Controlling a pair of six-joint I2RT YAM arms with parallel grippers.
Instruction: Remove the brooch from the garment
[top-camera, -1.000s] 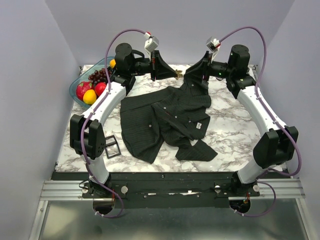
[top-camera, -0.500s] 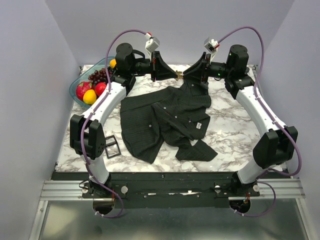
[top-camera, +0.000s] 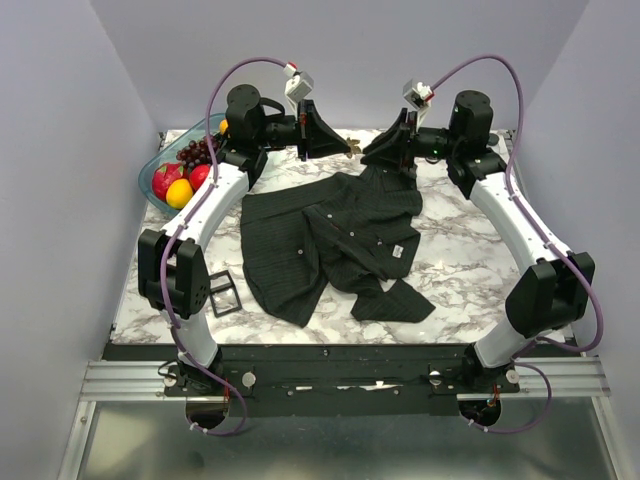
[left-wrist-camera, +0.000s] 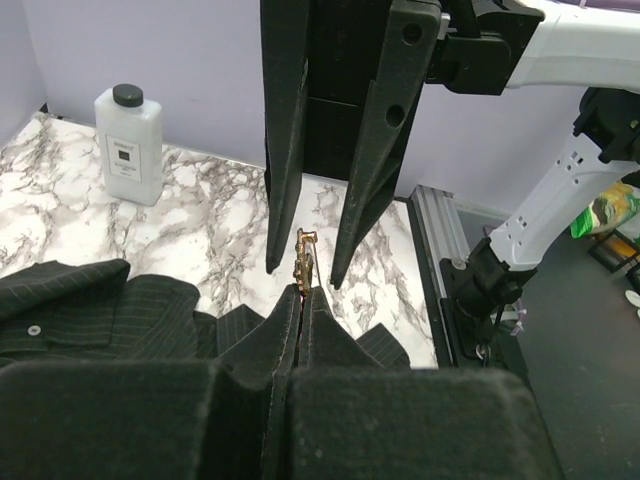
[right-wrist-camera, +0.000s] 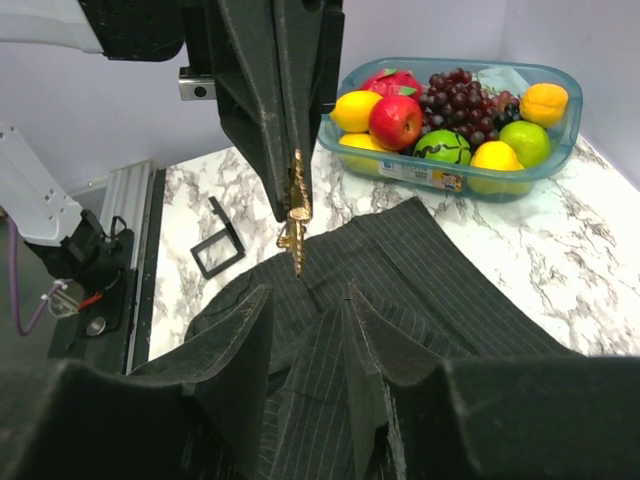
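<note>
The left pincer (left-wrist-camera: 298, 295) was shut tight on the brooch (left-wrist-camera: 302, 255), high over the garment (top-camera: 320, 235), likely to keep it off the cloth. The right pincer (right-wrist-camera: 306, 295) gaped half wide, holding nothing.

Left hand (top-camera: 347, 150) pinched closed, right hand (top-camera: 368, 154) parted, tips facing

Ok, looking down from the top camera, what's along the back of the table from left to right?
Clear plastic tub of fruit, left arm's black fingers, tiny gold brooch, right arm's black fingers.
</note>
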